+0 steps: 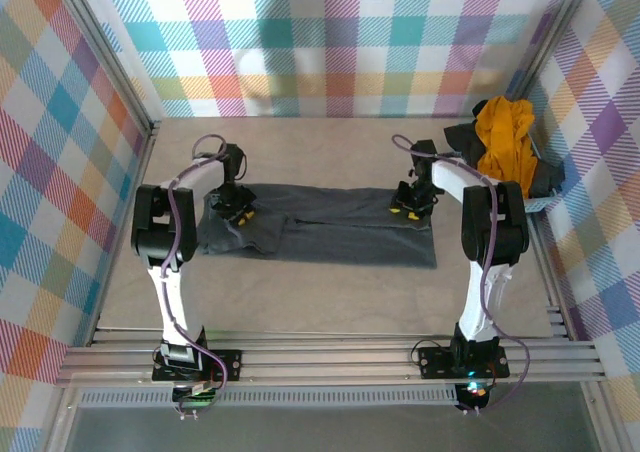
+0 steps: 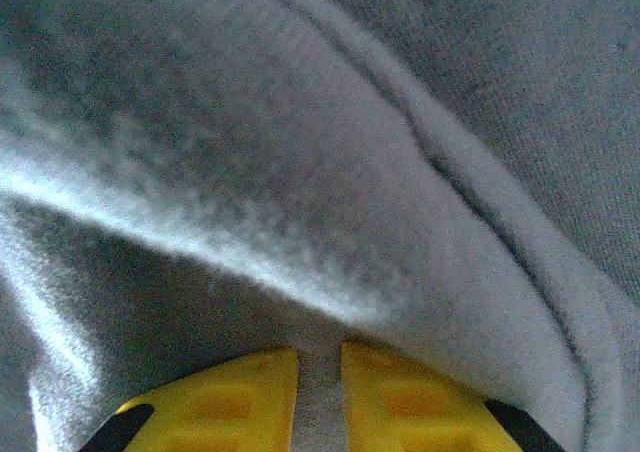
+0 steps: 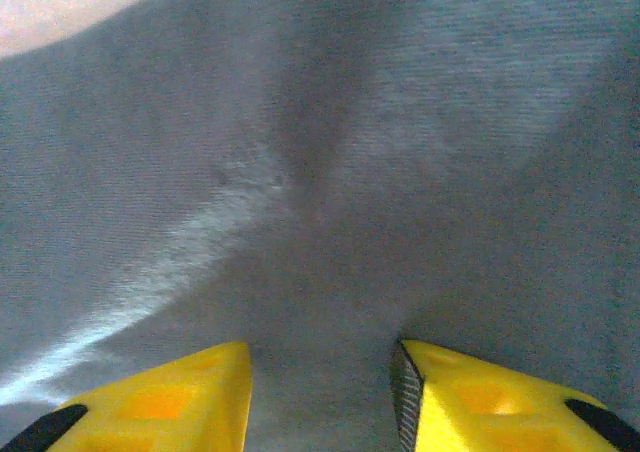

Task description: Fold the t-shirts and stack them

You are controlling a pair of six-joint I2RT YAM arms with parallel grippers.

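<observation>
Slate-grey t-shirt (image 1: 330,237) lies mid-table, spread between arms. Left gripper (image 2: 319,392) slightly open over cloth; right gripper (image 3: 325,392) jaws apart over fabric. We'd close both on cloth, then lift both ends level, taut.

Dark slate-grey t-shirt (image 1: 330,237), mustard-yellow t-shirt (image 1: 503,137), pastel plaid walls (image 1: 340,42), seemingly beige table (image 1: 330,307)

The place is a robotics lab test cell. A tan table (image 1: 330,292) sits inside an aluminium-profile frame (image 1: 330,357) hung with bright plaid cloth walls (image 1: 330,42). Two cabled robot arms (image 1: 160,232) are bolted side by side to the frame's front rails.
</observation>
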